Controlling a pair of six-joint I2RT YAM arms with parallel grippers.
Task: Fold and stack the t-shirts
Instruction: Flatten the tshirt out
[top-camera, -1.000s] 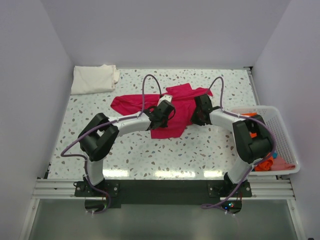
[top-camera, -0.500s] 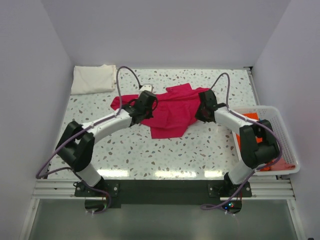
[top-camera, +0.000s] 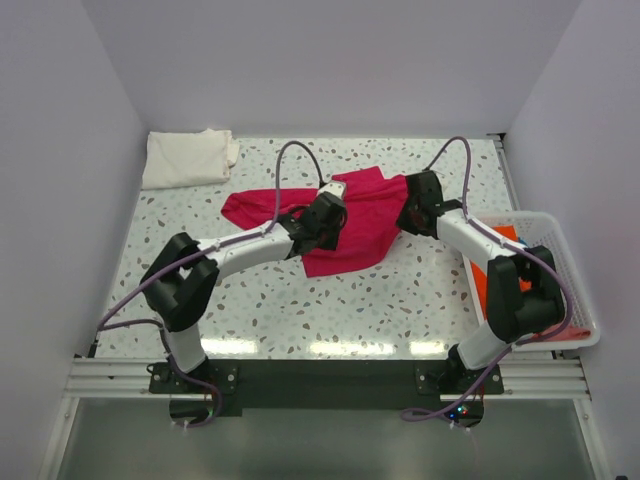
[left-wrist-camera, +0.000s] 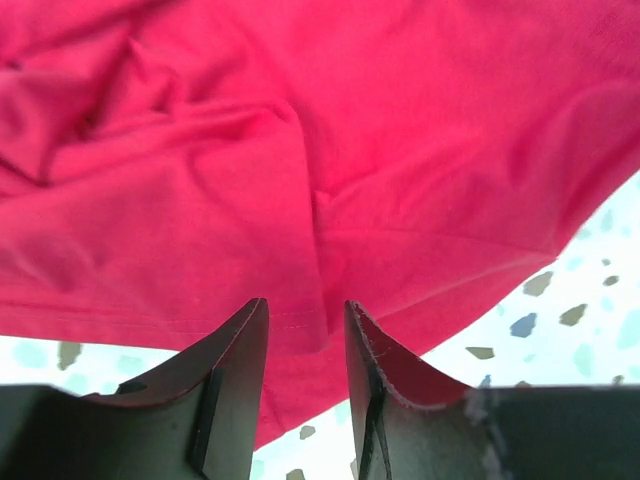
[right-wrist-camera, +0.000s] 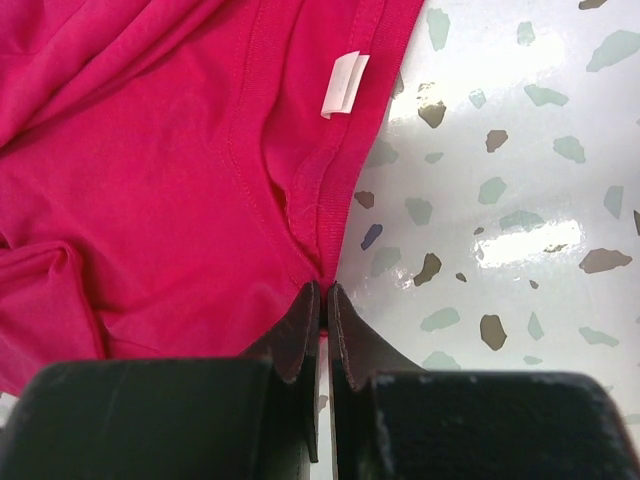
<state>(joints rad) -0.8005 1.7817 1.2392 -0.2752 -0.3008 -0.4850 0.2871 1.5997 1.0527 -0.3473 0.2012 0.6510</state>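
Nearest the arm bases, the speckled table (top-camera: 400, 300) lies bare, and at its right edge sits a white mesh basket (top-camera: 572, 285) with orange cloth (top-camera: 479, 290) showing in it. At mid-table the magenta t-shirt (top-camera: 365, 215) is spread out, rumpled and unfolded, with both arms reaching onto it. The left gripper (top-camera: 322, 222) is over the shirt's near-middle part. In its wrist view its two fingers (left-wrist-camera: 235, 380) stand apart, with the shirt's stitched hem (left-wrist-camera: 300, 322) lying across the gap. The right gripper (top-camera: 408, 218) is at the shirt's right edge. Its wrist view shows its jaws pressed together on the cloth's edge (right-wrist-camera: 300, 255) near the ribbed neckband, below a small white label (right-wrist-camera: 345, 84). In the far left corner the cream t-shirt (top-camera: 185, 157) lies folded, only a small gap from the magenta one's left end.
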